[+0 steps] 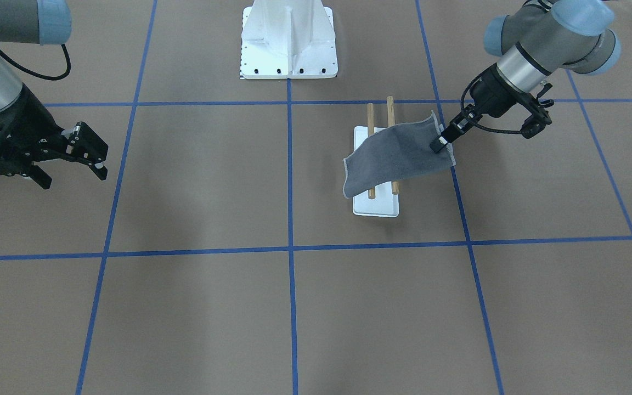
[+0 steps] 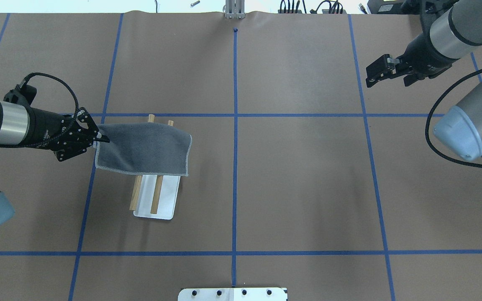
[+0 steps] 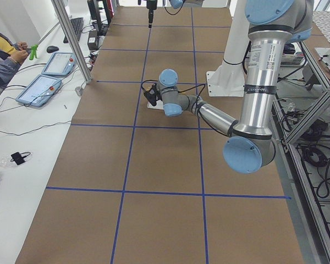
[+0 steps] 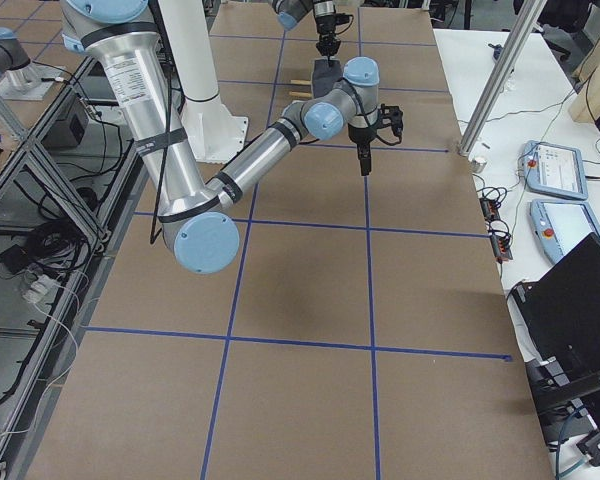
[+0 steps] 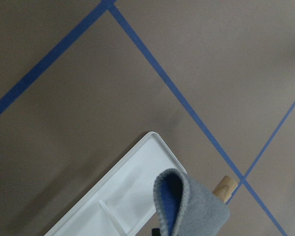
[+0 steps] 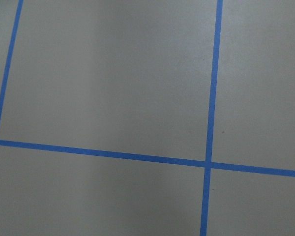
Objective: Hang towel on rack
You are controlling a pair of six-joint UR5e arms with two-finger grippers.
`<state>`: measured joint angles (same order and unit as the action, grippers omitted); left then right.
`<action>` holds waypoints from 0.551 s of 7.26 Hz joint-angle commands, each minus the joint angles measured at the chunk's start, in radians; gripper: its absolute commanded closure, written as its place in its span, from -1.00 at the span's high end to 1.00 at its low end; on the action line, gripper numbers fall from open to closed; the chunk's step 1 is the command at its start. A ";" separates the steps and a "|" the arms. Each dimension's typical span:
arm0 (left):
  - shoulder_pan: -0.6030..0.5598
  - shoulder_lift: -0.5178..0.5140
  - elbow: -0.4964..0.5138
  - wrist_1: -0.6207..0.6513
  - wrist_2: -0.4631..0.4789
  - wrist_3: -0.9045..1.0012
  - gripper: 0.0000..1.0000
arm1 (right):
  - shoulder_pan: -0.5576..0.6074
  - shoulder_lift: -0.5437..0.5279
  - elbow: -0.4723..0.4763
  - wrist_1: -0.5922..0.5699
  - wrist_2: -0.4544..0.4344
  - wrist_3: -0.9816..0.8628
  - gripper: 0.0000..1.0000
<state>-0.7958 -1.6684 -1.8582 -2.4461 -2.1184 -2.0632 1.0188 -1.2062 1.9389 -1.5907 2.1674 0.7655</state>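
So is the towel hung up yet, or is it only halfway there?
Mostly there. Done: the towel already lies across both rods of the rack. In hand: the left claw pinches one edge, held up off the rack. Left: let go so that edge drops, then pull away. The right claw is open and idle, far off.

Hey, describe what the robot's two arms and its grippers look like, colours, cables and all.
Both arms are silver-grey tubes with pale blue joint caps: left arm, right arm. The left gripper and right gripper are black, two-fingered linkages. A black cable loops beside each wrist.
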 commanded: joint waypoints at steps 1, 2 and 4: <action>0.001 0.002 0.013 -0.011 0.000 0.000 -0.20 | 0.000 0.001 -0.005 0.000 -0.003 0.000 1.00; 0.001 0.003 0.023 -0.013 0.002 0.006 0.31 | 0.000 0.001 -0.005 0.000 -0.003 0.000 1.00; 0.000 0.034 0.019 -0.013 0.002 0.052 0.96 | 0.000 -0.001 -0.006 0.002 -0.004 0.000 1.00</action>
<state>-0.7955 -1.6538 -1.8374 -2.4580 -2.1171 -2.0295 1.0185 -1.2060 1.9335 -1.5903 2.1634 0.7655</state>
